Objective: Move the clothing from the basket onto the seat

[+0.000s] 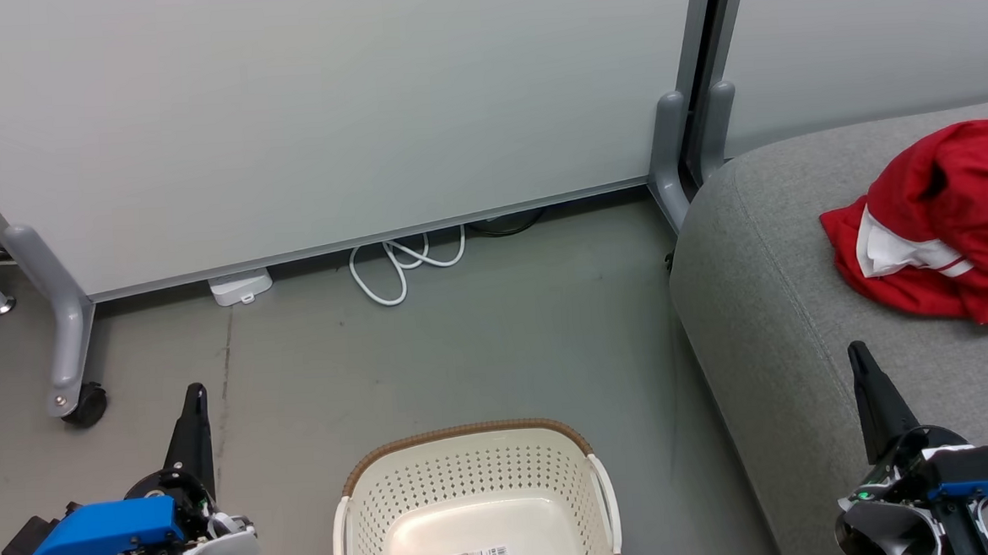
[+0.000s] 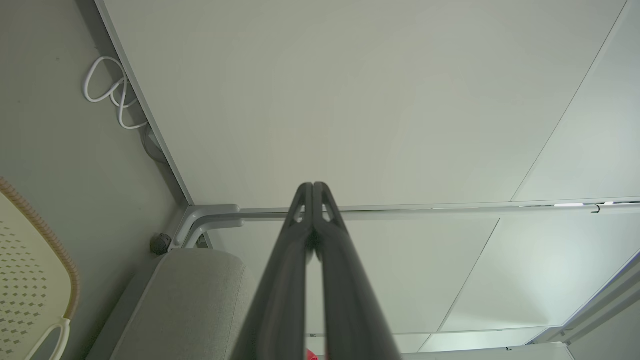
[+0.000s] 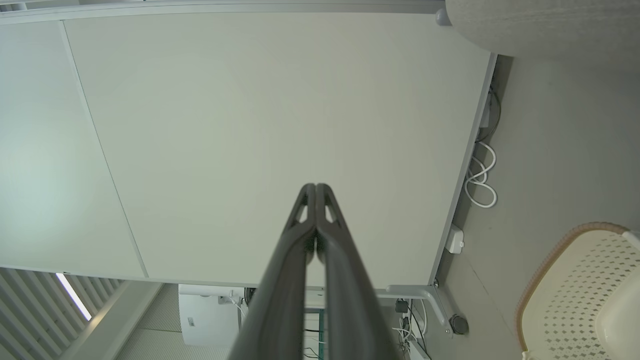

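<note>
The red clothing (image 1: 952,220), with white lining and striped trim showing, lies bunched on the grey seat (image 1: 782,296) at the right. The cream basket (image 1: 472,507) with its brown rim stands on the floor at the bottom centre; inside it I see only a label on the bottom. My left gripper (image 1: 196,395) is shut and holds nothing, left of the basket above the floor. My right gripper (image 1: 857,351) is shut and holds nothing, over the seat's front part, below the clothing. In both wrist views the fingers (image 2: 313,187) (image 3: 316,187) meet at the tips, pointing at a pale wall panel.
A pale partition panel (image 1: 324,109) on grey wheeled legs (image 1: 61,334) stands behind the basket. White cable loops (image 1: 400,265) and a small white box (image 1: 241,286) lie at its base. Grey floor (image 1: 505,336) stretches between panel, basket and seat.
</note>
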